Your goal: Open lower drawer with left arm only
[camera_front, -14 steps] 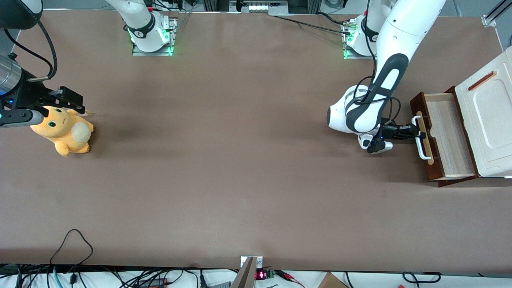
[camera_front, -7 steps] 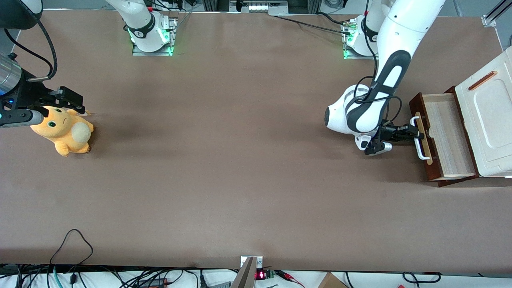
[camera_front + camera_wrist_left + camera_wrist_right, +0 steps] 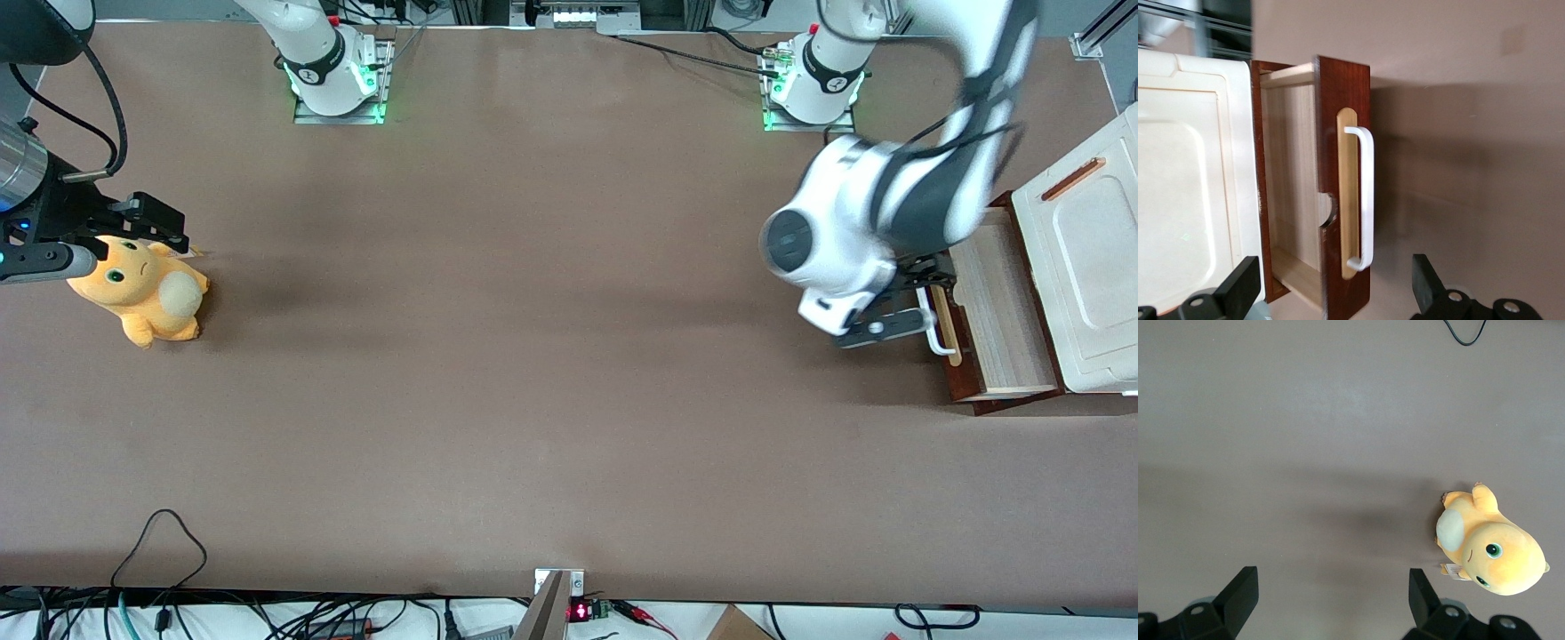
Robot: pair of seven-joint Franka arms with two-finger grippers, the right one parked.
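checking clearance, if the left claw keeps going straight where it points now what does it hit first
Probably the lower drawer: the open left claw hangs above it, aimed down at its front and white handle. Depth is unclear.

- My left arm (image 3: 889, 213) is motion-blurred and covers part of the lower drawer (image 3: 1000, 307) in the front view.
- My end effector (image 3: 1331, 293) spreads wide, its fingers (image 3: 1241, 287) cut off at the picture's edge.

The left arm (image 3: 898, 204) swings up and away: a second ago its pincer (image 3: 1331, 293) was clamped on the lower drawer's (image 3: 996, 311) white bar handle (image 3: 1367, 200), and now it's off, fingers (image 3: 1241, 290) spread wide, hovering above the handle. The wrist has rotated and lifted. The drawer sits pulled out, a touch farther than before.
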